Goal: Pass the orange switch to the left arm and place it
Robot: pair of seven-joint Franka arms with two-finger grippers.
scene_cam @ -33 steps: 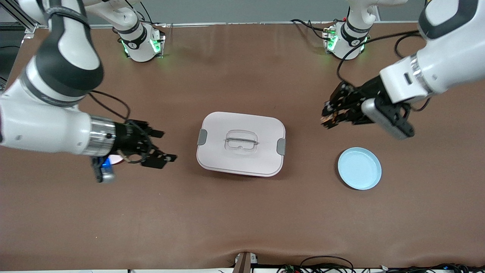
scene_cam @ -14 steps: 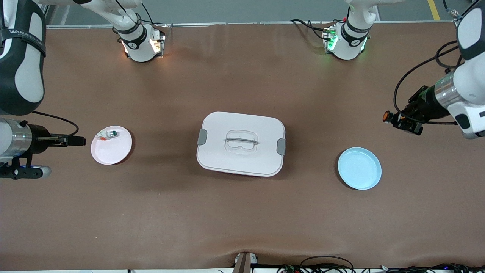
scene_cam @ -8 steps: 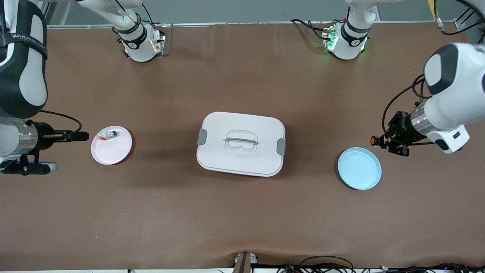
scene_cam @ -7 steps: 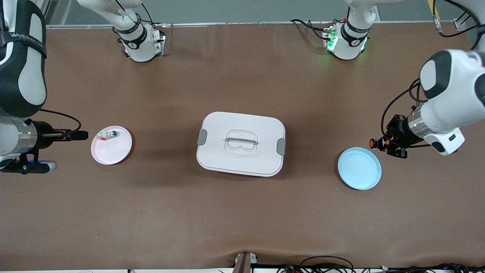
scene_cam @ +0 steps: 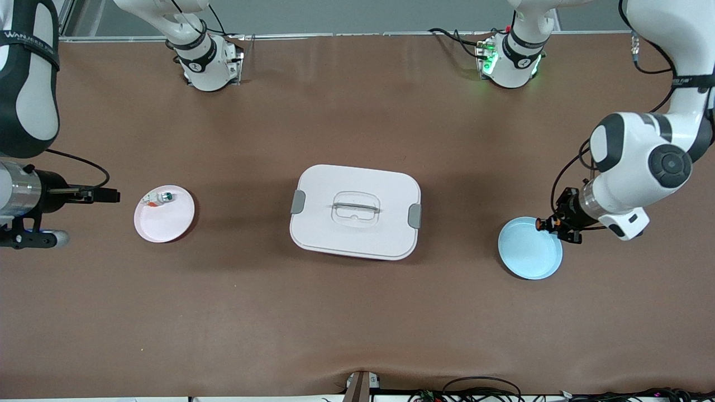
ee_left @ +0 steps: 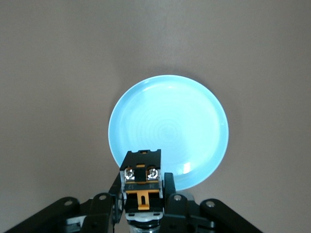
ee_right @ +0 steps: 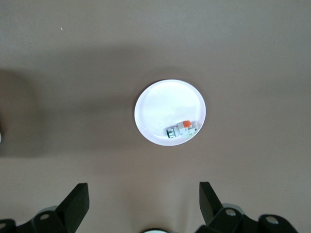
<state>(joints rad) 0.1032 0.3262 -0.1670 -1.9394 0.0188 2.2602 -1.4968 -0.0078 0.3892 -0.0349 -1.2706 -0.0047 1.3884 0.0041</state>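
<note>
1. From the front camera I had the left gripper [scene_cam: 550, 224] pinching the orange switch [scene_cam: 540, 224] over the blue plate's [scene_cam: 530, 257] rim, the box [scene_cam: 355, 211] mid-table.
2. My left wrist camera showed the switch [ee_left: 141, 187] clamped above the plate [ee_left: 170, 126].
3. My right wrist camera showed the right gripper [ee_right: 143, 204] spread wide, waiting over bare table near the pink plate [ee_right: 163, 104] carrying a white-and-green component [ee_right: 181, 130].
</note>
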